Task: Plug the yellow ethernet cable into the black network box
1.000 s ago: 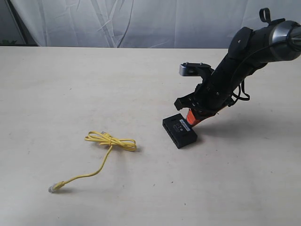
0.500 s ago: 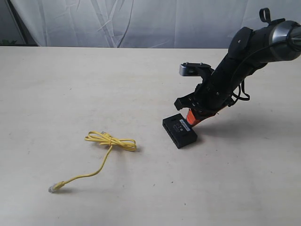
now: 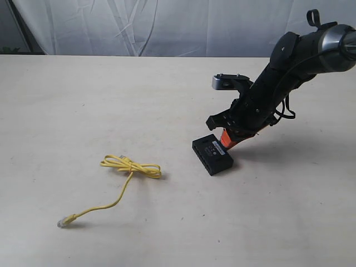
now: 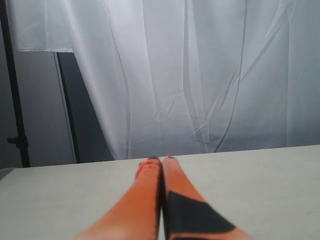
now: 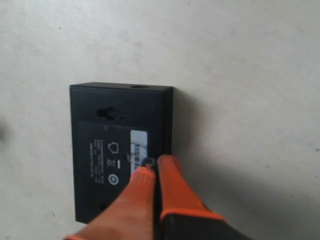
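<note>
The black network box (image 3: 212, 154) lies flat on the table, right of centre. In the right wrist view the box (image 5: 112, 130) shows printed markings and a pale label (image 5: 140, 145) on top. My right gripper (image 5: 155, 167) is shut, its orange fingertips pressed together and resting on the box's top near one long edge; in the exterior view the right gripper (image 3: 228, 137) comes down on it from the right. The yellow ethernet cable (image 3: 130, 167) lies loose to the left, part looped, one clear plug (image 3: 63, 221) toward the front. My left gripper (image 4: 162, 161) is shut, holding nothing, above bare table.
The pale table (image 3: 83, 100) stretches wide around both things. A white curtain (image 3: 139, 28) hangs behind its far edge. The left wrist view shows the curtain (image 4: 200, 75) and a dark stand (image 4: 15, 100) beyond the table's end.
</note>
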Controlling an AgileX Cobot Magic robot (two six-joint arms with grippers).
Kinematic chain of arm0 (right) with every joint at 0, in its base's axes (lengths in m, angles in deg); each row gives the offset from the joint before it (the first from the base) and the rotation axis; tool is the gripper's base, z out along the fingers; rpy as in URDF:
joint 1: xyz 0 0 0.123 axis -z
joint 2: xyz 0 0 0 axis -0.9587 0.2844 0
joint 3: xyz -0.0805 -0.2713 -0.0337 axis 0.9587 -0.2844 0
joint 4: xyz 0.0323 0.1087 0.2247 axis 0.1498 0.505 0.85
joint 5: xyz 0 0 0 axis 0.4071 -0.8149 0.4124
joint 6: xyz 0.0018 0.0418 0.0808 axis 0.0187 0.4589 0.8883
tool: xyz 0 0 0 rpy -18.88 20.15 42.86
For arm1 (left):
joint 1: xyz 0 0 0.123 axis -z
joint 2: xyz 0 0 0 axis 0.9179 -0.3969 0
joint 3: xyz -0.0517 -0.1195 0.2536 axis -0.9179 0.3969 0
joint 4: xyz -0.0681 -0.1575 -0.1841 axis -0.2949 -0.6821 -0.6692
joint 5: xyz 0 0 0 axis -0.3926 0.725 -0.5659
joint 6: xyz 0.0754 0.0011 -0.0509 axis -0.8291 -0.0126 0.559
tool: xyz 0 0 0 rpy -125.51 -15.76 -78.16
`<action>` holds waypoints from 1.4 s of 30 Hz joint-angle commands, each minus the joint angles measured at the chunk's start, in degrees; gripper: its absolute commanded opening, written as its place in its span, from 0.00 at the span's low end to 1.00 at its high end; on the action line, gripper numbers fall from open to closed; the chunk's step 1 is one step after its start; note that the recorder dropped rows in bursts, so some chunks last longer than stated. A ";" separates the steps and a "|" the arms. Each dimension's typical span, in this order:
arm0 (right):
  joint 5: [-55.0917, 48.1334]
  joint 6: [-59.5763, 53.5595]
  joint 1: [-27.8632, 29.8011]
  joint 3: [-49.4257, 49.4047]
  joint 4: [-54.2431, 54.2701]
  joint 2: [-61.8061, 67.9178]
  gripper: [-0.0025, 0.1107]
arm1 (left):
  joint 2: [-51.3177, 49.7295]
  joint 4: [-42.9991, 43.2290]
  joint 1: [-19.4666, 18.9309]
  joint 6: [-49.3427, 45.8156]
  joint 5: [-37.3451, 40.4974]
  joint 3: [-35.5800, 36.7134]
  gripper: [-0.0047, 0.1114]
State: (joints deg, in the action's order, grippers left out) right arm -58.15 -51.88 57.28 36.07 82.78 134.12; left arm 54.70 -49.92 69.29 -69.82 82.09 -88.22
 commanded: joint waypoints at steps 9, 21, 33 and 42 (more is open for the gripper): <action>0.18 -0.22 0.08 -0.19 -1.27 -0.04 0.01 | 0.33 -4.52 -0.26 0.33 -1.12 0.26 0.04; 0.18 -0.22 0.08 -0.19 -1.27 -0.04 0.01 | 0.33 -4.52 -0.26 0.33 -7.77 -0.93 0.04; 0.18 -0.22 0.08 -0.19 -1.27 -0.04 0.01 | -10.51 -4.05 -0.26 0.33 13.05 -15.41 0.04; 0.18 -0.22 0.08 -0.19 -1.27 -0.04 0.01 | -21.74 -4.96 -0.26 0.18 28.05 -22.91 0.04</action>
State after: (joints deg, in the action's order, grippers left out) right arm -58.15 -51.88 57.28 36.07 82.78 134.12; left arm 35.66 -54.27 69.29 -69.82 105.71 -109.30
